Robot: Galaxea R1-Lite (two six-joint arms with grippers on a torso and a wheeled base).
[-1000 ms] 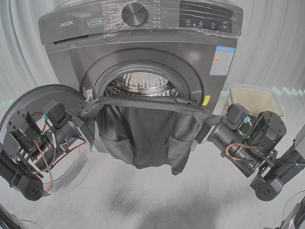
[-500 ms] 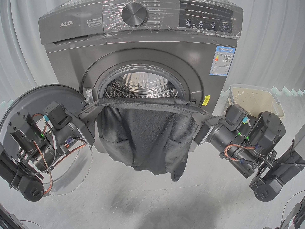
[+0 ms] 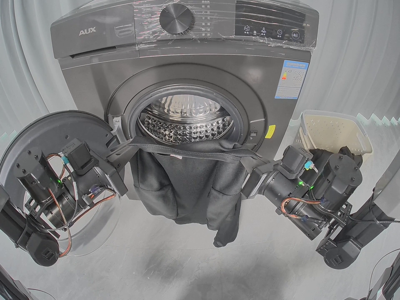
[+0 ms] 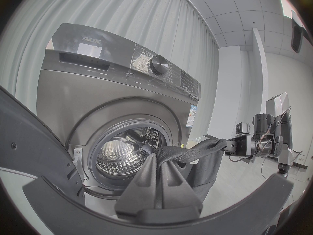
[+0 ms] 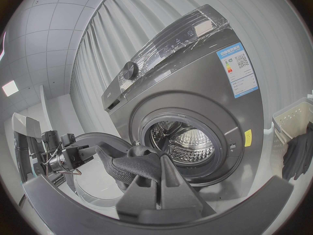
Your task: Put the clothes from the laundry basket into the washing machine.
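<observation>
A black garment [image 3: 187, 184] hangs stretched between my two grippers, just in front of and below the washing machine's open drum [image 3: 185, 121]. My left gripper [image 3: 124, 147] is shut on its left end and my right gripper [image 3: 246, 163] on its right end. The left wrist view has its gripper [image 4: 159, 177] pinching the cloth [image 4: 192, 152], with the other gripper [image 4: 230, 146] farther off. In the right wrist view the gripper [image 5: 159, 175] clamps bunched cloth [image 5: 137, 164]. The cream laundry basket [image 3: 333, 128] stands right of the washing machine [image 3: 183, 63], with dark clothes [image 5: 300, 154] over its rim.
The round door [image 3: 50, 130] is swung open to the left, right behind my left arm. Grey floor [image 3: 187, 263] lies open in front of the machine. Curtains hang behind it.
Both grippers have dropped and the right one has moved left, so the garment's top edge now sags below the drum opening and more of the drum shows. The cloth hangs lower.
</observation>
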